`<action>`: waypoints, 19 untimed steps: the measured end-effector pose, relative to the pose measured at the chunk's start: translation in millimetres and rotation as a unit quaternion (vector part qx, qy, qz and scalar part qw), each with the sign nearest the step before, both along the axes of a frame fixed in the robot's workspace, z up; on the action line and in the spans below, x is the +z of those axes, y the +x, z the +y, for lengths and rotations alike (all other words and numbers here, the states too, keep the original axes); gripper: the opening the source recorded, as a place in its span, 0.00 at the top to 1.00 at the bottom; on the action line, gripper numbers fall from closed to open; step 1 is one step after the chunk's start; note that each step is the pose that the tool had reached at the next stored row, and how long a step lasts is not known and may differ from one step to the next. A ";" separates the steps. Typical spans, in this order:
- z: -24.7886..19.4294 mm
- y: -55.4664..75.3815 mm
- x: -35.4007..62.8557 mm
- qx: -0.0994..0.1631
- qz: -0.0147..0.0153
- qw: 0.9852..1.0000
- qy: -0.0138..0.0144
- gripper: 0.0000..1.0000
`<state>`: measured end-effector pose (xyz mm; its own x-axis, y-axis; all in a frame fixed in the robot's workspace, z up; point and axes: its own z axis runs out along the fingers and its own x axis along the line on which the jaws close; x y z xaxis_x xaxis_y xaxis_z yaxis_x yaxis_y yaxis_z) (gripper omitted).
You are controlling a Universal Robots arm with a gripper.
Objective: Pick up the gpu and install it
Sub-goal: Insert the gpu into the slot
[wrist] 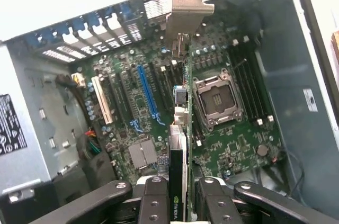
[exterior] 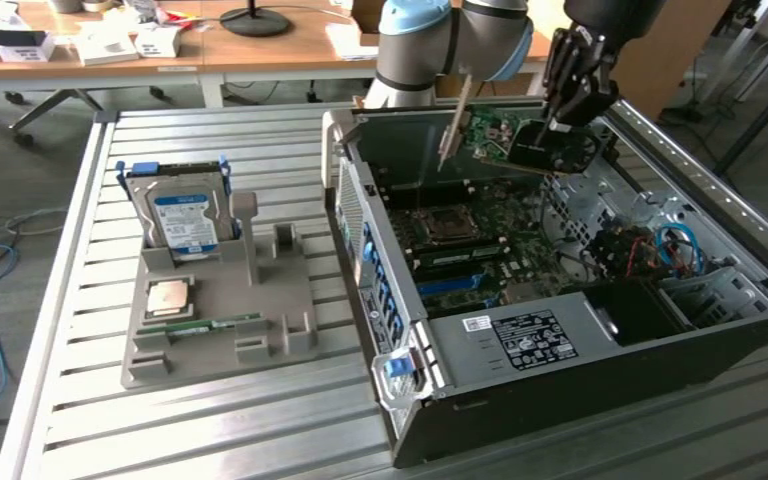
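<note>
Hanging edge-down over the open computer case [exterior: 758, 320], the gpu [exterior: 498, 135] is well off the worktop [exterior: 224, 430] and not yet seated. The gripper [exterior: 564, 118] pinches it from above. In the wrist view one finger [wrist: 153, 200] presses against each flat face of the card, and the grey metal bracket [wrist: 188, 7] points toward the slotted rear wall of the case.

From where I stand, the job right now is all alignment. The card runs at an angle to the long blue slot [wrist: 147, 90] and the white slot [wrist: 102, 99]. Its lower edge seems to sit between the blue slot and the processor socket [wrist: 217, 99] rather than squarely over either slot. Which slot it is meant for I cannot tell. I'd want the card square to that slot along its whole length before it goes lower. The bracket also needs to meet its opening in the rear wall, not the metal beside it.

The card should stay upright, since a tilt would jam one corner first. Any push ought to be straight and even, because the motherboard [exterior: 491, 270] around the slots is crowded with small parts.

The hard drive [exterior: 184, 215] stands in the grey holder [exterior: 211, 350], well apart.
</note>
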<state>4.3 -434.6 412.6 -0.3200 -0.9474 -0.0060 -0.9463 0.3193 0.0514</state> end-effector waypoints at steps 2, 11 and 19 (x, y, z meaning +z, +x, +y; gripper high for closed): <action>0.0 0.0 -0.1 0.016 0.000 1.000 0.000 0.74; 0.0 0.0 -0.6 0.088 0.000 0.996 -0.001 0.74; 0.0 0.0 -0.7 0.102 0.000 0.995 -0.001 0.74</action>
